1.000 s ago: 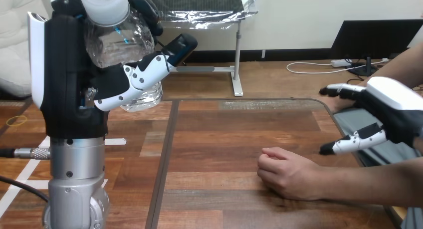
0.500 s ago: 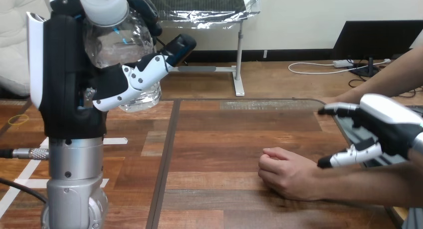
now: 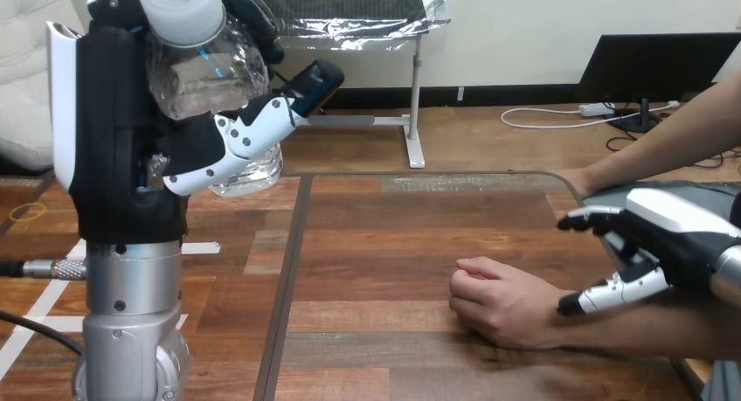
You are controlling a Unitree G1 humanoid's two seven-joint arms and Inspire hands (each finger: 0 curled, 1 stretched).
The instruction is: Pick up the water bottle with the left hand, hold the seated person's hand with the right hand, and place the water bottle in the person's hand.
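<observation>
My left hand (image 3: 114, 148) is raised high at the left, close to the camera, with its fingers and thumb curled round a clear water bottle (image 3: 210, 69) with a white cap, held upright. The person's hand (image 3: 498, 305) rests on the table at the lower right as a loose fist, knuckles to the left. My right hand (image 3: 673, 239) hovers open just right of it, over the person's forearm (image 3: 647, 327). Its fingers (image 3: 594, 217) point left above the wrist and its thumb (image 3: 612, 292) lies close along the forearm. Whether it touches the arm I cannot tell.
The wooden table (image 3: 393, 244) has a dark seam (image 3: 293, 270) running front to back left of centre. The person's other arm (image 3: 664, 143) reaches in from the upper right to the table's far right corner.
My right hand has come down and slightly left, from above the table's right edge to just over the person's forearm. The left hand and bottle have stayed still.
</observation>
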